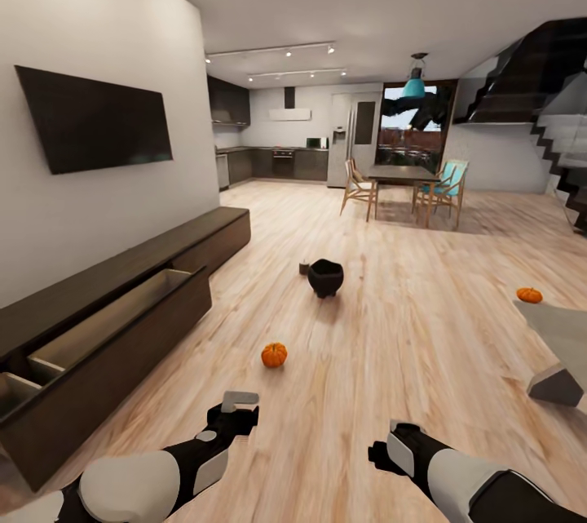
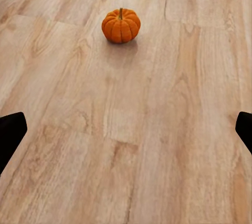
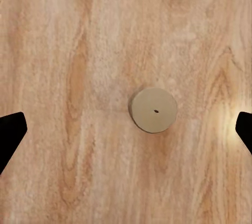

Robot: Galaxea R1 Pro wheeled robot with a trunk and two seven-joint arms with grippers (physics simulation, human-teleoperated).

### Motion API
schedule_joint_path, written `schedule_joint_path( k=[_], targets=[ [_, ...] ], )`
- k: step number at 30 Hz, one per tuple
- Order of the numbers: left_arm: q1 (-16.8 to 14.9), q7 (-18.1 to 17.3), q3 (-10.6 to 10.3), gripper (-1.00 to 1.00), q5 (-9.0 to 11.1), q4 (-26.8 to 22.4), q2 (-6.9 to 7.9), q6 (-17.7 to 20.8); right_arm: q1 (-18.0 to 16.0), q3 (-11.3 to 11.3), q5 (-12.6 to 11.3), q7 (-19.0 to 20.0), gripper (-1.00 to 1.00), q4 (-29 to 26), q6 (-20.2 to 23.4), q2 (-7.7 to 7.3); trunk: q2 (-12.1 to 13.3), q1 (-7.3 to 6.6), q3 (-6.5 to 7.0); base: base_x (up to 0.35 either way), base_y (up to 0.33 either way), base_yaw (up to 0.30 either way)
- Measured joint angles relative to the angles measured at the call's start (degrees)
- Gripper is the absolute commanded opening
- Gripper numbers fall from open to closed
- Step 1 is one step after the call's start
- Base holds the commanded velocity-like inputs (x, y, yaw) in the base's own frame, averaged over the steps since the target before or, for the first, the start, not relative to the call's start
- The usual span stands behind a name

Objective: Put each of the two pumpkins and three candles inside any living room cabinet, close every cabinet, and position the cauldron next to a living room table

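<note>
One orange pumpkin (image 1: pixel 274 355) sits on the plank floor just ahead of my left gripper (image 1: pixel 238 402). In the left wrist view the pumpkin (image 2: pixel 121 25) lies well beyond the open left gripper (image 2: pixel 126 129). A second pumpkin (image 1: pixel 529 294) rests on the floor beside the grey table (image 1: pixel 562 327) at the right. The black cauldron (image 1: pixel 325 277) stands mid-floor with a small candle (image 1: pixel 304 268) beside it. My right gripper (image 1: pixel 390 445) hangs open; its wrist view looks straight down on another candle (image 3: pixel 153 110) standing on the floor between the spread fingers of the gripper (image 3: pixel 126 129). The dark cabinet (image 1: pixel 122 343) runs along the left wall.
Two cabinet drawers (image 1: pixel 114 315) are pulled out into the room at the left. A black TV (image 1: pixel 94 119) hangs above. Farther back are a dining table with chairs (image 1: pixel 403 188), a kitchen and a staircase (image 1: pixel 562 164) at the right. Open floor lies between cabinet and table.
</note>
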Motion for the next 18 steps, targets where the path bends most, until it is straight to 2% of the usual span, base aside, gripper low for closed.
schedule_joint_path(
  k=[4, 12, 18],
  targets=[
    [0.0, -0.2, 0.0, 1.00, -0.1, -0.4, 0.02, 0.1, 0.0, -0.1, -0.1, 0.0, 1.00, 0.0, -0.1, -0.04, 0.0, 0.02, 0.01, 0.091, 0.000, -0.103],
    [0.0, -0.1, 0.0, 1.00, -2.0, -1.5, 0.08, 0.1, 0.0, -0.4, -0.2, 0.0, 1.00, 0.0, -0.1, -0.08, 0.0, 0.03, 0.21, 0.010, 0.000, -0.247],
    [0.0, -0.1, 0.0, 1.00, -2.2, -1.6, 0.09, 0.1, 0.0, -0.4, -0.2, 0.1, 1.00, 0.0, -1.0, 0.04, -2.4, 1.34, -0.83, 0.000, 0.000, -0.053]
  ],
)
